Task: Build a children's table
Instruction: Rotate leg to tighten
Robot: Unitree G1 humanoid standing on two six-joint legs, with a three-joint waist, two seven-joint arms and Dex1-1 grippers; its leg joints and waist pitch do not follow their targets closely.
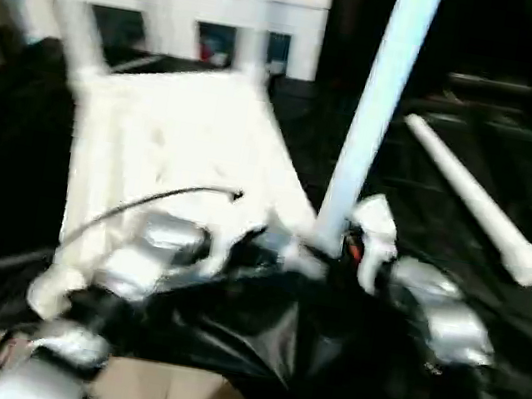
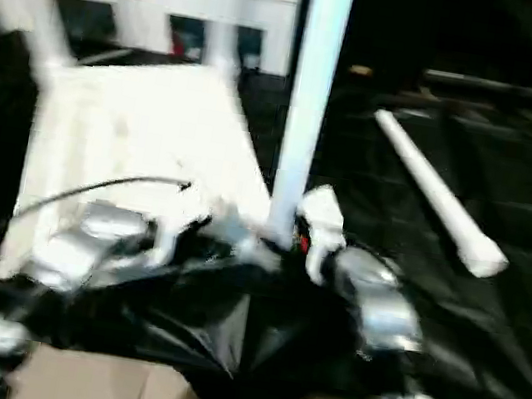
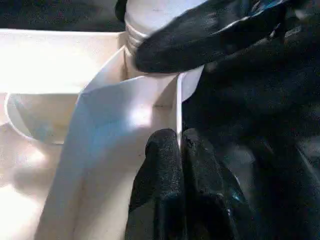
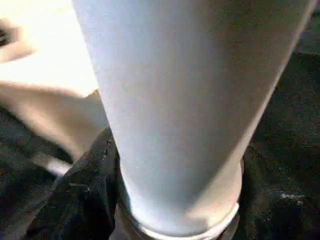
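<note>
Two black tools: left [image 3: 180,150] pinches the ribbed tabletop [image 1: 175,135] wall, right [image 1: 343,257] clasps a smooth upright leg [image 1: 377,106].

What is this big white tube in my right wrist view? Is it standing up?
Observer: It's a table leg. It stands upright at a near corner of the upside-down tabletop.
Operator: Where is another leg I can use next?
Observer: A loose leg lies flat on the black cloth, off to the right of the tabletop.
Operator: What is my other hand doing?
Observer: The left gripper is shut on a thin wall of the tabletop, close to the upright leg's foot.
</note>
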